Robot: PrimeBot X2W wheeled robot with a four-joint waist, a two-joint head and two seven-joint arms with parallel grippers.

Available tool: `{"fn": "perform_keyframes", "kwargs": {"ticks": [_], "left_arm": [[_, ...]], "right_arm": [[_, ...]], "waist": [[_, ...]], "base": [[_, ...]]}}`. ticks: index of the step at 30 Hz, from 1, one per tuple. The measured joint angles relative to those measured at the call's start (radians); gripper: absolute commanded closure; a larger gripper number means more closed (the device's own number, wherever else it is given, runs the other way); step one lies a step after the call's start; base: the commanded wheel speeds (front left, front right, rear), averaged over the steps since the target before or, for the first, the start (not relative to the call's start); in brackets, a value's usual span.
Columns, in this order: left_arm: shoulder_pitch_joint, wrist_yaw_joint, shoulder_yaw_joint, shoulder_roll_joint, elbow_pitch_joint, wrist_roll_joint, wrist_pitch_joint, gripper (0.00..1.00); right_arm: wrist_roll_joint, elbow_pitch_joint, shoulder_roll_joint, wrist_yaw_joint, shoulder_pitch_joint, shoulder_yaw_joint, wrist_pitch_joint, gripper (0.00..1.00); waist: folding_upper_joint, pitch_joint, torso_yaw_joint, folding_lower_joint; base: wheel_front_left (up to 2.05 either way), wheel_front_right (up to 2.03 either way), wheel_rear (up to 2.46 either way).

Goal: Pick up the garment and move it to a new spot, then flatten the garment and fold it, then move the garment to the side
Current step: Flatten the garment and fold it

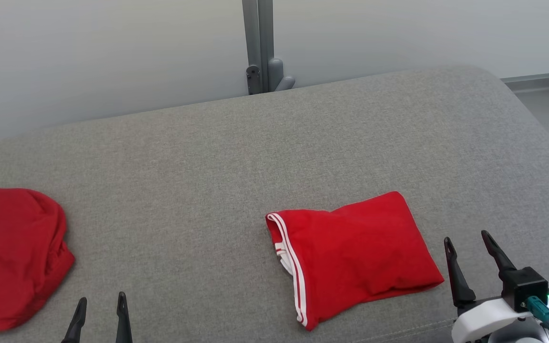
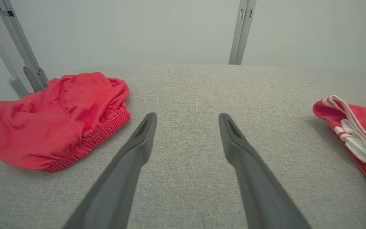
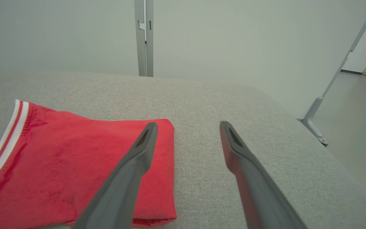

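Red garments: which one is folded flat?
The white-striped garment beside the right gripper: a flat, neat rectangle. The plain red garment at the far left is a rumpled heap with a gathered elastic edge.

No words, numbers, brands or signs can be read in any view. Only plain white stripes (image 1: 295, 267) are seen on the folded red garment (image 1: 360, 257), which lies near the front edge of the grey bench (image 1: 208, 166). No letters are made by them.
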Motion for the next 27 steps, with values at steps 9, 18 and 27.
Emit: {"fn": "perform_keyframes", "kwargs": {"ticks": [9, 18, 27], "left_arm": [[-0.005, -0.003, -0.002, 0.0, 0.02, -0.001, 0.0, 0.0], [-0.006, -0.004, -0.002, 0.0, 0.027, -0.004, 0.0, 0.0], [-0.005, -0.005, 0.005, 0.0, 0.027, -0.002, 0.0, 0.0]], "right_arm": [[0.01, 0.04, -0.004, 0.0, -0.065, 0.068, 0.0, 0.0], [0.021, 0.058, -0.008, 0.0, -0.085, 0.091, 0.0, 0.0], [0.033, 0.069, -0.012, 0.0, -0.085, 0.1, 0.0, 0.0]], "waist": [[0.0, 0.001, 0.013, 0.0], [0.0, 0.002, 0.034, 0.0], [0.0, -0.001, 0.047, 0.0]], "base": [[0.0, 0.0, 0.0], [0.0, 0.0, 0.0], [0.0, 0.0, 0.0]]}}
